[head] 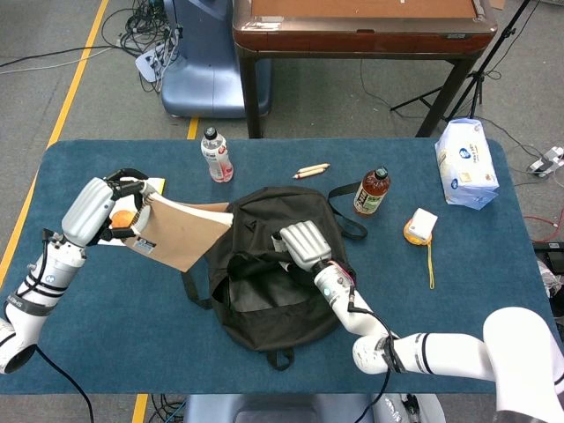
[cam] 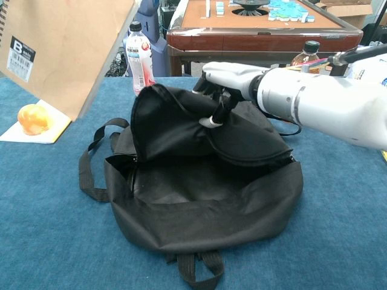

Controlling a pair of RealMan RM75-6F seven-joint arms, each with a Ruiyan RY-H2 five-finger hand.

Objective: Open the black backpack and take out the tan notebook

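Notebook [head: 181, 236] is out of the backpack [head: 264, 264] in the head view, up off the bench [head: 476, 291] at the left, tilted, with the left hand [head: 92, 211] gripping its left edge. The backpack lies in the middle of the blue bench, mouth gaping wide. The right hand [head: 304, 245] sits on the top flap, fingers curled over the fabric, holding it. Behind the notebook there's an orange [head: 122, 218] on a white sheet [head: 150, 187]; a water bottle [head: 216, 156] and a tea bottle [head: 372, 191] stand beyond the backpack.

Chest view now: the notebook [cam: 66, 51] fills the upper left corner, clear of the backpack [cam: 199, 199], barcode sticker showing. The right hand [cam: 227, 78] pinches the flap, holding it.
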